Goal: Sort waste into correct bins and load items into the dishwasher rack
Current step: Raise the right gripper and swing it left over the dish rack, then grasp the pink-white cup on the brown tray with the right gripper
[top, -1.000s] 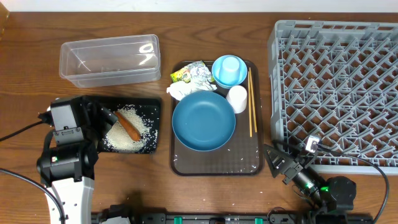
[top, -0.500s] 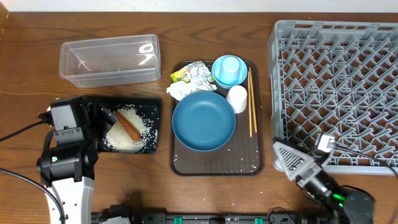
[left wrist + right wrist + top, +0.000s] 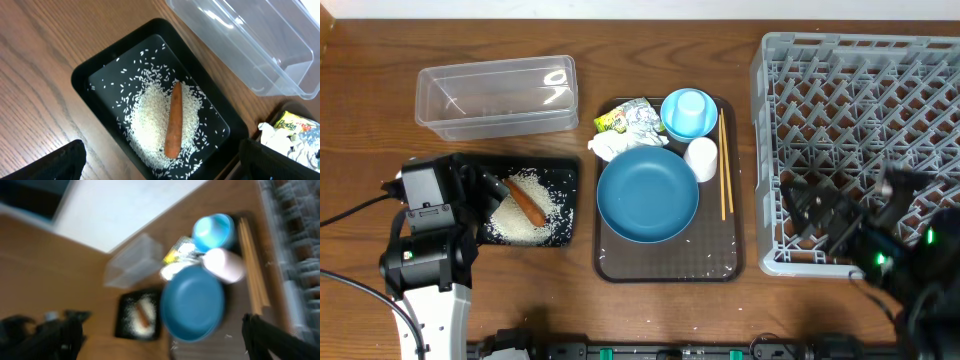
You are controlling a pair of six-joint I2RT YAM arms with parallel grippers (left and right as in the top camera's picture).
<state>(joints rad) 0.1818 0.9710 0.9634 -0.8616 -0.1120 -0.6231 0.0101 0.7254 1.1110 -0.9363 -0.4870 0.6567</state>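
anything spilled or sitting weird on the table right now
A few loose white rice grains lie scattered on the dark brown serving tray, in front of the large dark blue bowl. The crumpled white tissue hangs over that tray's left rim. Otherwise nothing stands out.

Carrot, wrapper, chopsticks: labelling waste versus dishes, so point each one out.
carrot (image 3: 173, 120), left wrist view, middle of its body.
wrapper (image 3: 615, 122), overhead view, its printed yellow-green corner.
chopsticks (image 3: 723, 165), overhead view, halfway along the pair.
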